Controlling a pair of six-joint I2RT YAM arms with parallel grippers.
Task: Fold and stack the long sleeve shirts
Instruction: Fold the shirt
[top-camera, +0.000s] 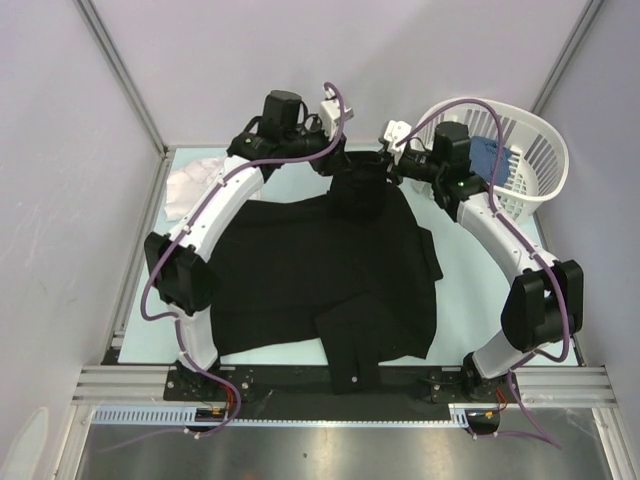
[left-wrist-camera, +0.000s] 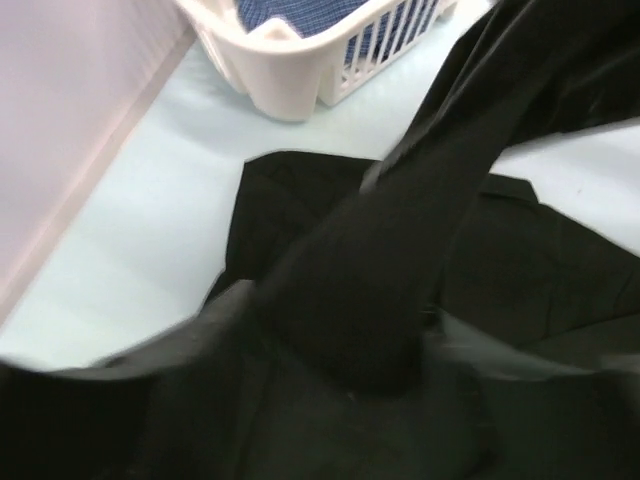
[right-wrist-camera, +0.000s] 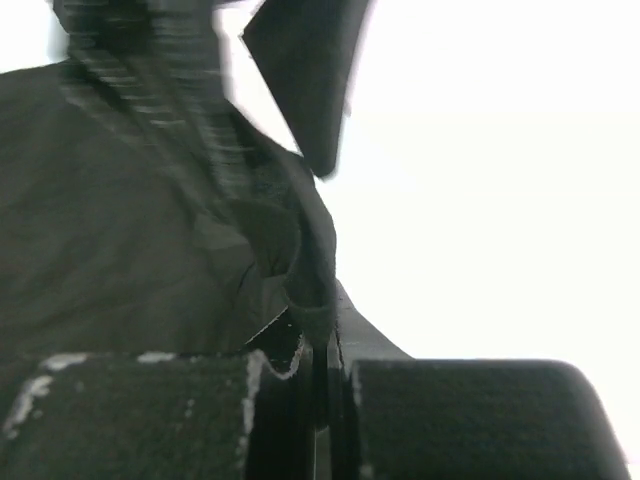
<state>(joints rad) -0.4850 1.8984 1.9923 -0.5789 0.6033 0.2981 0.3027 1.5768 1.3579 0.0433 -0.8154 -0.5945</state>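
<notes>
Folding of the black shirt (top-camera: 300, 270) is in hand: it lies spread mid-worktop, far edge raised. Right pincer (right-wrist-camera: 322, 372) is clamped tight on that cloth; left pincer (top-camera: 338, 160) sits beside it, and I cannot tell its grip. White shirt (top-camera: 190, 180) lies folded far left. Next move likely calls for lifting the edge with the right pincer alone

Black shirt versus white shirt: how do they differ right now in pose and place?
The black shirt lies spread across the middle of the table; the white shirt sits folded at the far left corner. The black shirt's far edge is pinched in the right gripper; the white shirt is touched by no gripper. Both rest on the table.
</notes>
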